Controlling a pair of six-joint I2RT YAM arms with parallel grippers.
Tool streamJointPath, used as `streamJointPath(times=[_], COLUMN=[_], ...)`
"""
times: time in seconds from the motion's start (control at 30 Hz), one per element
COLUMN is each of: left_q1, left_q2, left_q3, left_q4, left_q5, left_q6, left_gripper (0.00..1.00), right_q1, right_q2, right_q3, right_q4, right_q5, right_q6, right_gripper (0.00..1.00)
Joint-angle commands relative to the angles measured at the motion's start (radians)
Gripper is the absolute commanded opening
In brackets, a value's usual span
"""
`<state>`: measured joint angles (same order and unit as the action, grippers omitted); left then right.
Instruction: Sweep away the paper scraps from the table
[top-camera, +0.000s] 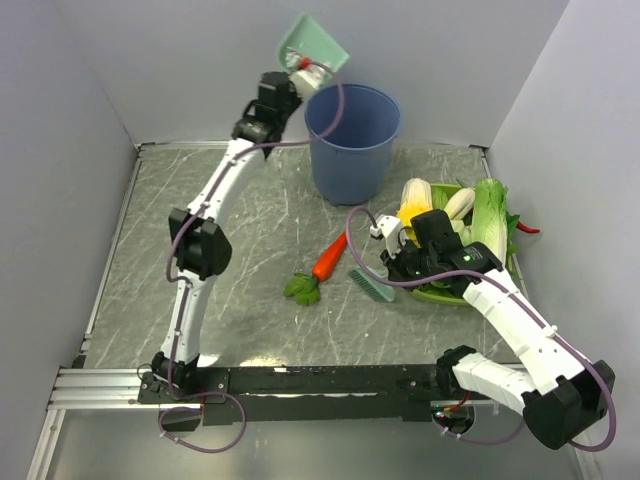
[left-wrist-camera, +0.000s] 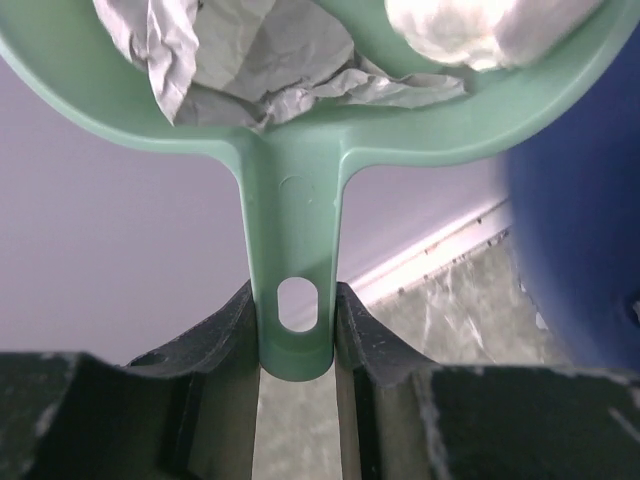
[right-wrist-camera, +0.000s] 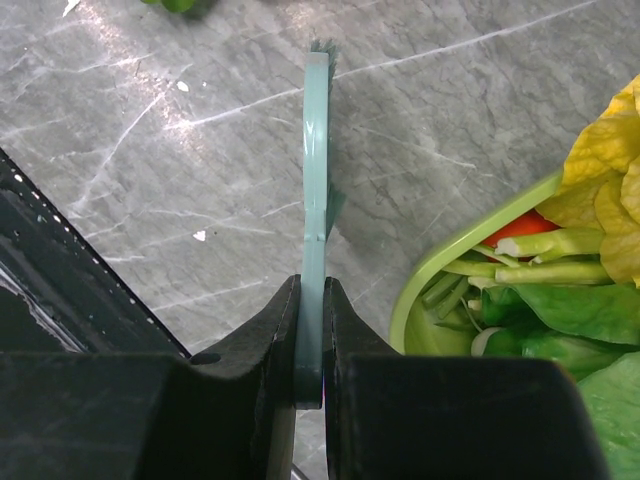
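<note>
From the top view, the left arm (top-camera: 205, 240) reaches up and away to the far side of the desk (top-camera: 250, 300). It holds a pale green dustpan (top-camera: 315, 45) in the air, tilted, over the left part of the rim of a blue bucket (top-camera: 352, 140). The right arm (top-camera: 500, 300) bends low over the right side of the desk, with a teal brush (top-camera: 372, 285) at its tip lying just beside a green tray (top-camera: 440, 293) of vegetables. An orange carrot (top-camera: 328, 258) with green leaves lies on the desk near the brush, between the two arms.

In the left wrist view, the left jaws are closed tight on the dustpan's handle (left-wrist-camera: 295, 250), one finger on each side of its end with the hanging hole. The paper scraps (left-wrist-camera: 260, 60) sit in the pan: crumpled grey sheets in the middle and a white wad (left-wrist-camera: 470, 30) to the right. The blue bucket (left-wrist-camera: 580, 250) fills the right edge, with a strip of the desk (left-wrist-camera: 450, 310) below.

In the right wrist view, the right jaws are pinched fully on the thin brush (right-wrist-camera: 316, 180), seen edge-on, its far end with dark bristles pointing away over the marbled desk (right-wrist-camera: 150, 150). The green tray's rim (right-wrist-camera: 450, 260) curves in on the right, holding leafy greens, yellow leaves and something red.
</note>
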<state>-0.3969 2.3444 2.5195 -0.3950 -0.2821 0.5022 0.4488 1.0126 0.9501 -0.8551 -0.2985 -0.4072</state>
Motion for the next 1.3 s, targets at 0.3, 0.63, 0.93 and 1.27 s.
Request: streamJointPath(times=[0.3,0.63,0.93,1.27], left_q1=[-0.122,-0.143,-0.145,-0.144], left_q2=[0.052,0.003,-0.046,-0.066], left_q3=[-0.024,-0.137,-0.227,-0.185], left_q4=[0.535,0.624,0.797,0.753], left_q5=[-0.207,-0.206,-0.062,0.018], left_q6=[0.739,0.887,1.186,1.135], left_gripper=[0.01,0.01,0.01,0.01], right_q1=[-0.024,-0.035,-0.033,-0.036], right_q2=[-0.035,-0.023,-0.025,-0.025], right_q3=[0.024,0.026,0.024,0.018], right_q4=[0.048,0.062,0.07,0.085], right_q5=[-0.028,-0.045,-0.05,-0.054], right_q6=[0.039,0.047,0.044,0.05], right_gripper=[0.0,0.0,0.0,0.0])
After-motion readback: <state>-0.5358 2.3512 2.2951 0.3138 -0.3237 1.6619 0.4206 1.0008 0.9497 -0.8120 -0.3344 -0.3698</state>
